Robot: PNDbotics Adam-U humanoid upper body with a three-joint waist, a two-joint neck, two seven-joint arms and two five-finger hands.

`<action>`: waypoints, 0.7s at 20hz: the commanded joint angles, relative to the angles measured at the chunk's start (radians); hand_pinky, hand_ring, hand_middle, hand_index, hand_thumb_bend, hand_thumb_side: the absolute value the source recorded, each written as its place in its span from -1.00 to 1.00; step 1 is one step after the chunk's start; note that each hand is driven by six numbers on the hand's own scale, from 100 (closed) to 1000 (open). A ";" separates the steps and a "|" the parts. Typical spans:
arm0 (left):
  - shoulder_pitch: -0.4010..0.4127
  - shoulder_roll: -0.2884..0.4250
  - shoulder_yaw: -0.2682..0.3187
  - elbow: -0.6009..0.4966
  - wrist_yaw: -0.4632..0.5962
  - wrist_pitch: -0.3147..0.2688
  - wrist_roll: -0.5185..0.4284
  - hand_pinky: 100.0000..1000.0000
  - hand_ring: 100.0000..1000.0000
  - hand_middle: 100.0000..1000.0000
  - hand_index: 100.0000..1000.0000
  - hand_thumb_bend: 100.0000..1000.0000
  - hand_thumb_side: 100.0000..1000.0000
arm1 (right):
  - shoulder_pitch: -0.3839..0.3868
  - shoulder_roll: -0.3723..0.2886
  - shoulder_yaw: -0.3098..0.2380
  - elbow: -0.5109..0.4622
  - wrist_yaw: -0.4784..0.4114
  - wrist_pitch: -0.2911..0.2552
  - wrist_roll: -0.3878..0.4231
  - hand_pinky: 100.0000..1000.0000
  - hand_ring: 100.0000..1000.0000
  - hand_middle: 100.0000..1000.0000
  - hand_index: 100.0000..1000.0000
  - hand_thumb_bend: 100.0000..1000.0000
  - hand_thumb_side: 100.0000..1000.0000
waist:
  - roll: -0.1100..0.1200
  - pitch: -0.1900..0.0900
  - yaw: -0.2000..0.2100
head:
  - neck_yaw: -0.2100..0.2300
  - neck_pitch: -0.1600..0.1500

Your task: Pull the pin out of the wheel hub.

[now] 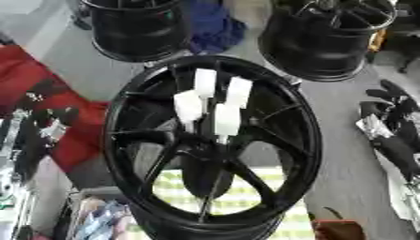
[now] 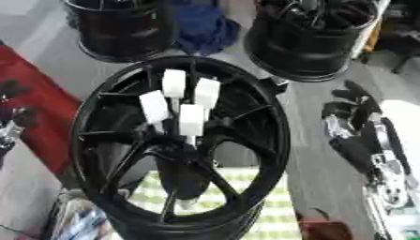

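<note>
- Nearest you is the black wheel hub (image 1: pixel 213 150), standing tilted on its rim in the middle of both views, its open face turned up toward the camera and its lower edge cut off by the bottom of the picture.
- Under the lower part of the hub you can see a pale green checked mat (image 1: pixel 246 194) through the gaps between the spokes.
- Four white pins (image 1: pixel 215 104) stick up out of the centre of the hub in a tight cluster, each with a blocky white head on a thin stem; all four are seated in the hub, none pulled.
- Your right hand (image 2: pixel 357 126) shows at the right edge, black, well apart from the hub and touching nothing of it. Its fingers point up and away and look relaxed rather than curled, holding nothing.
- Your left hand (image 1: pixel 41 126) shows at the left edge over a red cloth (image 1: pixel 57 108), also well apart from the hub. Its fingers are open.
- Two more black wheels stand at the far side: one at upper left (image 1: pixel 139 28), one at upper right (image 1: pixel 328 40), with a blue cloth (image 1: pixel 215 26) between them.
- A small reddish-brown object (image 1: pixel 336 229) lies at the lower right, beside the hub's rim.
</note>
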 commanded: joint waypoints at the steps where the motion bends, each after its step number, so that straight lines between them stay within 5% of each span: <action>1: -0.014 0.027 0.002 -0.028 0.001 0.003 0.000 0.48 -0.26 0.49 0.80 0.41 0.01 | -0.004 -0.011 -0.009 -0.022 0.003 0.001 -0.002 0.52 0.48 0.54 0.87 -0.97 -0.34 | 0.002 -0.014 0.000 | 0.001 0.005; 8: -0.017 0.038 -0.001 -0.033 0.005 0.006 0.000 0.48 -0.30 0.49 0.80 0.36 0.00 | -0.005 -0.011 -0.007 -0.023 0.001 0.001 0.001 0.52 0.48 0.54 0.87 -1.00 -0.35 | 0.002 -0.015 0.001 | 0.001 0.005; 9: -0.018 0.047 -0.003 -0.034 0.004 0.006 -0.002 0.48 -0.37 0.49 0.80 0.34 0.00 | -0.005 -0.011 -0.006 -0.024 0.002 0.002 0.000 0.52 0.48 0.54 0.87 -1.00 -0.35 | 0.002 -0.015 0.001 | 0.000 0.005; 11: -0.023 0.079 -0.009 -0.038 0.005 0.006 -0.007 0.48 -1.00 0.48 0.78 0.30 -0.02 | -0.005 -0.012 -0.004 -0.024 0.003 0.004 -0.001 0.51 0.47 0.53 0.86 -1.00 -0.35 | 0.003 -0.016 -0.001 | -0.001 0.005; 14: -0.038 0.175 -0.035 -0.050 0.007 0.003 -0.026 0.47 -1.00 0.46 0.76 0.29 -0.02 | -0.005 -0.017 -0.002 -0.025 0.004 0.006 -0.002 0.52 0.47 0.53 0.87 -1.00 -0.35 | 0.006 -0.017 -0.004 | -0.005 0.005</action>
